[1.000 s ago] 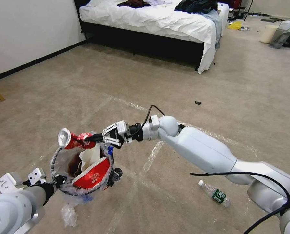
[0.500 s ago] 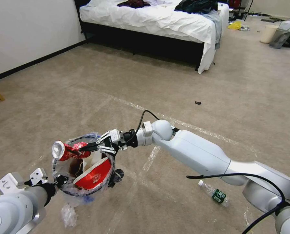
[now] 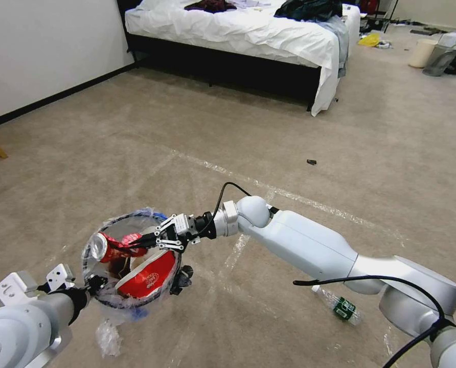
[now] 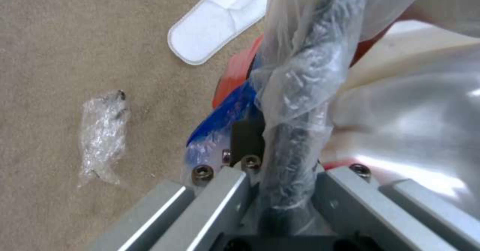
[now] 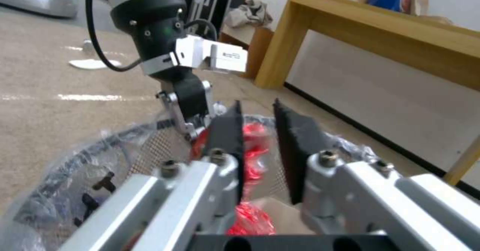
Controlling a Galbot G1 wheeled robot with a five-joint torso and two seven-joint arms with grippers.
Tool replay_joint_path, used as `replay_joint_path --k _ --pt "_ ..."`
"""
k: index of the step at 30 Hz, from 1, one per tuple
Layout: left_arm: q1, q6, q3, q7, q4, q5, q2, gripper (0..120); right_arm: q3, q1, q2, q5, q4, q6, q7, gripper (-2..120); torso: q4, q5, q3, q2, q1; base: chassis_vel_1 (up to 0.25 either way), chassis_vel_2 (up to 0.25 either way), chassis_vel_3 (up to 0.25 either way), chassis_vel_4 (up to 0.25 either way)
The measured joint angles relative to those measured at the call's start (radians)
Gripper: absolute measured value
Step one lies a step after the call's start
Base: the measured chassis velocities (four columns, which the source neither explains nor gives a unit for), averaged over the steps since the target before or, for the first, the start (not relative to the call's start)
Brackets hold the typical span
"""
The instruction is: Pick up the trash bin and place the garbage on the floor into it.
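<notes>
The trash bin, dark mesh with a crinkly clear bag, hangs above the floor. My left gripper is shut on its near rim. A red-and-white paper cup and white paper lie inside. My right gripper reaches in over the far rim, opening on the end of a crushed red can that tilts down into the bin's mouth. In the right wrist view the can shows between the dark fingers. A green-labelled bottle lies on the carpet under my right arm.
A clear wrapper lies on the carpet below the bin, with a white slipper near it. A small dark scrap lies farther out. A bed stands at the back, a white bucket and grey bin far right.
My right gripper has moved left and down with the can, from above the far rim into the bin's mouth. The left gripper and the bin have stayed almost still.
</notes>
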Motion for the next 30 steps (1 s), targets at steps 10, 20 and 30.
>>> replay_joint_path --k 10,20,30 --pt "0.006 0.0 -0.009 0.001 -0.009 -0.002 0.0 0 0.004 0.003 -0.005 -0.012 -0.014 0.022 0.013 58 -0.0001 0.0 0.0 0.0 0.0 0.0 0.0 0.0 0.0" --pt "0.01 0.0 -0.012 0.002 -0.01 -0.001 -0.003 0 0.022 0.015 0.007 -0.004 -0.028 0.027 0.028 96 0.0 0.0 0.0 0.0 0.0 0.0 0.0 0.0 0.0" --pt "0.014 0.004 -0.006 0.001 -0.005 0.006 -0.012 0 0.065 0.026 0.025 0.017 -0.046 0.028 0.071 100 0.0 0.0 0.0 0.0 0.0 0.0 0.0 0.0 0.0"
